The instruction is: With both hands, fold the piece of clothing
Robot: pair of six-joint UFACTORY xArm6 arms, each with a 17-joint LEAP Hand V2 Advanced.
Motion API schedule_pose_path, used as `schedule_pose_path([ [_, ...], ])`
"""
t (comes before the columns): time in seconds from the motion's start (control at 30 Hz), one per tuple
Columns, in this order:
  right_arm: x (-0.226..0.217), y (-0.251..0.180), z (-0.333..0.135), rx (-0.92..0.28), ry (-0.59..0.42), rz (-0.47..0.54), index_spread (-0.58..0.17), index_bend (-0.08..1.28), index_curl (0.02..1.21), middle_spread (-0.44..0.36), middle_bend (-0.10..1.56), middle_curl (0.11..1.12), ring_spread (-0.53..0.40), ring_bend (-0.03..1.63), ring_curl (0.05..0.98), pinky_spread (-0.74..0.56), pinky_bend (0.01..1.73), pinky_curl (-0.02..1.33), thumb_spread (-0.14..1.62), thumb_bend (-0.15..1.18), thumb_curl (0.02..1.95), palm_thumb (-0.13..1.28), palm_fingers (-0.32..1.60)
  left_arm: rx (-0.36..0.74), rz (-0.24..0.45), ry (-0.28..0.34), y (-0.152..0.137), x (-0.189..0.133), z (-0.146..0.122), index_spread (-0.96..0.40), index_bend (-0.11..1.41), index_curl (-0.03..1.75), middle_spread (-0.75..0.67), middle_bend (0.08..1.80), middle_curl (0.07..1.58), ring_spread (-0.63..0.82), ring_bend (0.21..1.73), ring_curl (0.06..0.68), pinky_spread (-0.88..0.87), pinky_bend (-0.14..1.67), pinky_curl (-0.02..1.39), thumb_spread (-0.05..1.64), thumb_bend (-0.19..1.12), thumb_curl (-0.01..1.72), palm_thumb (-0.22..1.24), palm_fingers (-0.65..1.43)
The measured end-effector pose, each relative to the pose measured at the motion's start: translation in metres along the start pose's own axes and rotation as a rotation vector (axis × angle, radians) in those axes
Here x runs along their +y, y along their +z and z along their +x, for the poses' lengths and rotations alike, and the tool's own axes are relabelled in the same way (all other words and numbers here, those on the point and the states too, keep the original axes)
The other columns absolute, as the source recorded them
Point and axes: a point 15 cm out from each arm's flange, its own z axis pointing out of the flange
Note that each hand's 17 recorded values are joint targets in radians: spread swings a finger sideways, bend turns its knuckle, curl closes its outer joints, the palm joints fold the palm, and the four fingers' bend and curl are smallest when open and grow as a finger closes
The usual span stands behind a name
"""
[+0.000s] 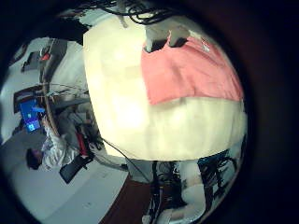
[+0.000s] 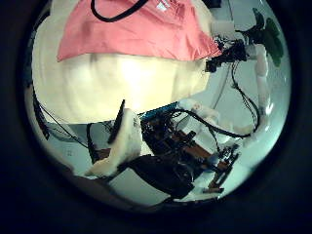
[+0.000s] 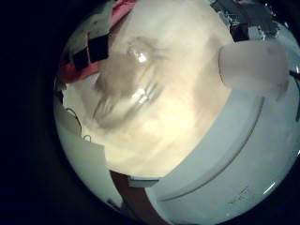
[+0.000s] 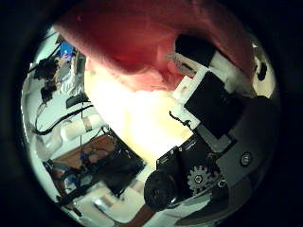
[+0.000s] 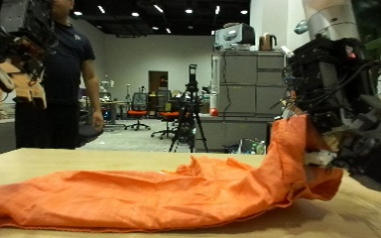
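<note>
1. Orange garment [image 5: 151,198] lies in a long rumpled heap across the wooden desk [image 5: 362,220], in the outside view running from approx 9 o'clock to 3 o'clock.
2. One end of the garment is lifted off the desk, rising as a narrow fold toward 1 o'clock, up against the right hand [image 5: 342,109].
3. Right hand: black and white, low over the desk at the garment's raised end. Fingers [image 5: 376,159] curled down into the cloth, pinching it; cloth bunches just under them.
4. Right thumb side palm view: cloth [image 4: 142,43] fills the upper part, close to the palm, w/ a black and white finger [image 4: 204,66] pressed on its edge. Bare desk [image 4: 142,109] just beside the fold.
5. Right little finger side palm view: mostly pale desk [image 3: 178,122]; only a sliver of garment [image 3: 117,11] at approx 11 o'clock.
6. Left hand [image 5: 12,50]: held high, well above the desk, well apart from the garment. Fingers [image 5: 30,89] hang loosely, slightly spread, holding nothing.
7. Left little finger side palm view: looks down from far up; garment [image 1: 192,73] lies flat on the desk [image 1: 168,126].
8. Left thumb side palm view: garment [image 2: 132,37] spread on the desk [image 2: 127,83], toward approx 12 o'clock.
</note>
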Motion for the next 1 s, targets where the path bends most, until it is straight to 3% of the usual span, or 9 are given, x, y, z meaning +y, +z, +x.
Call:
schedule_pose_path([
  [0.3,0.048,-0.031,0.017,-0.004,0.061,-0.030,-0.287,1.03,0.89,-0.155,1.25,0.84,-0.227,1.35,0.688,-0.32,1.18,0.79,1.12,0.04,0.61,1.14,1.08,0.000,0.006,-0.005,-0.001,0.004,-0.006,0.14,0.14,0.24,0.39,0.18,0.26,0.59,0.42,0.238,0.53,0.37,0.32,1.28,-0.01,0.31,0.46,-0.05],
  [0.5,0.042,-0.091,0.012,0.040,0.047,0.035,-0.285,1.02,0.91,-0.158,1.25,0.85,-0.227,1.35,0.694,-0.31,1.18,0.80,1.13,0.02,0.65,1.14,1.08,0.016,0.008,-0.030,0.004,0.014,-0.023,0.14,0.14,0.24,0.39,0.18,0.26,0.59,0.42,0.237,0.53,0.37,0.32,1.28,-0.01,0.31,0.46,-0.05],
  [0.8,-0.020,-0.170,-0.096,0.116,-0.148,0.132,-0.286,1.01,0.93,-0.163,1.24,0.86,-0.228,1.35,0.700,-0.31,1.17,0.82,1.13,0.00,0.69,1.15,1.08,0.060,0.019,-0.083,0.019,0.033,-0.061,0.14,0.14,0.24,0.39,0.18,0.27,0.59,0.42,0.236,0.53,0.37,0.31,1.28,-0.01,0.31,0.46,-0.05],
  [1.0,-0.087,-0.162,-0.189,0.133,-0.325,0.104,-0.286,1.01,0.94,-0.165,1.23,0.87,-0.224,1.35,0.703,-0.31,1.17,0.83,1.14,0.00,0.71,1.15,1.08,0.079,0.044,-0.097,0.028,0.038,-0.078,0.14,0.14,0.24,0.38,0.19,0.27,0.58,0.43,0.237,0.53,0.37,0.31,1.28,-0.01,0.31,0.47,-0.04],
])
